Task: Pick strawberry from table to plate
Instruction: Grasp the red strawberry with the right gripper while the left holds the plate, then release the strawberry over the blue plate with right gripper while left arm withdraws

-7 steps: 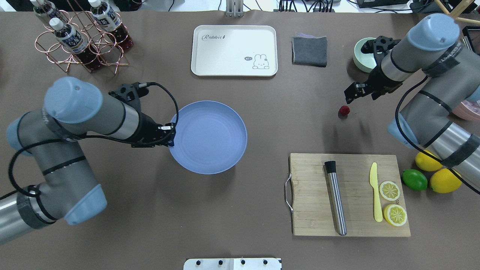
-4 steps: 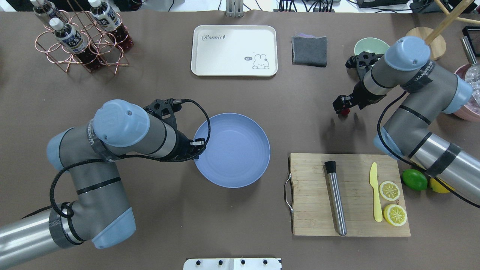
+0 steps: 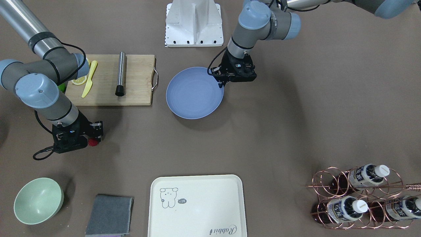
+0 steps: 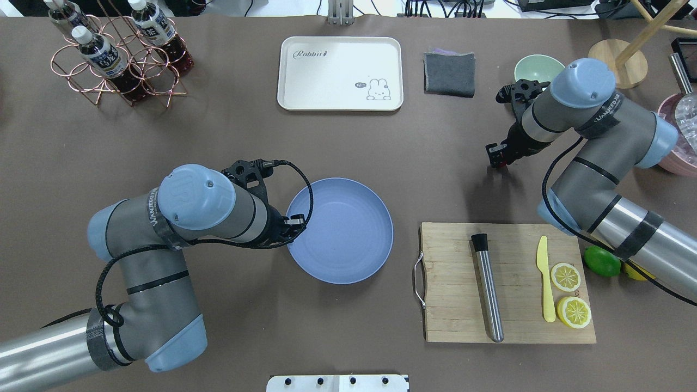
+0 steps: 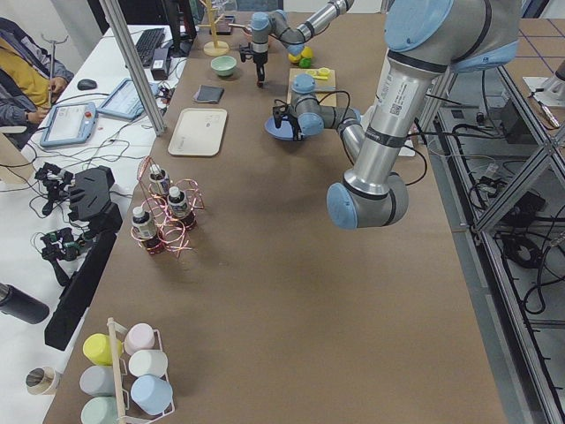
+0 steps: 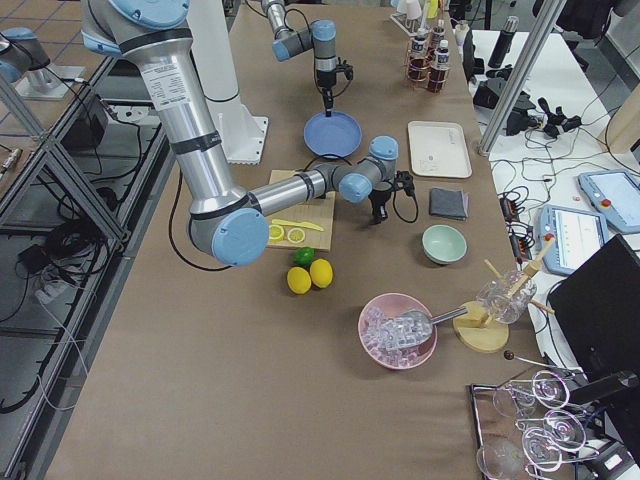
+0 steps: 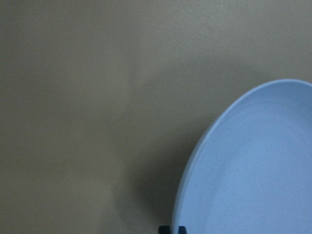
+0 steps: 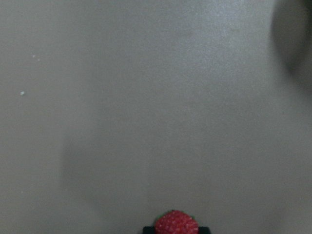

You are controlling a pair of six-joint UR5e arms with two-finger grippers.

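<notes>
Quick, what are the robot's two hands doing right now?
Left gripper: closed on the plate, at its rim.
Right gripper: closing on the strawberry.

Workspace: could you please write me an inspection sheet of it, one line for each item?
Surface: brown table, no spill seen.
Job's things: strawberry sits between the right gripper's fingertips; plate empty.
Clutter: cutting board carrying metal rod, yellow knife, lemon slices; tray; grey cloth; green bowl; bottle rack.
Grippers: left gripper shut on the plate's rim; right one, clamping cannot be told.
Cables: black cable loops above the plate's rim.
Surroundings: person seated at a side desk.
</notes>
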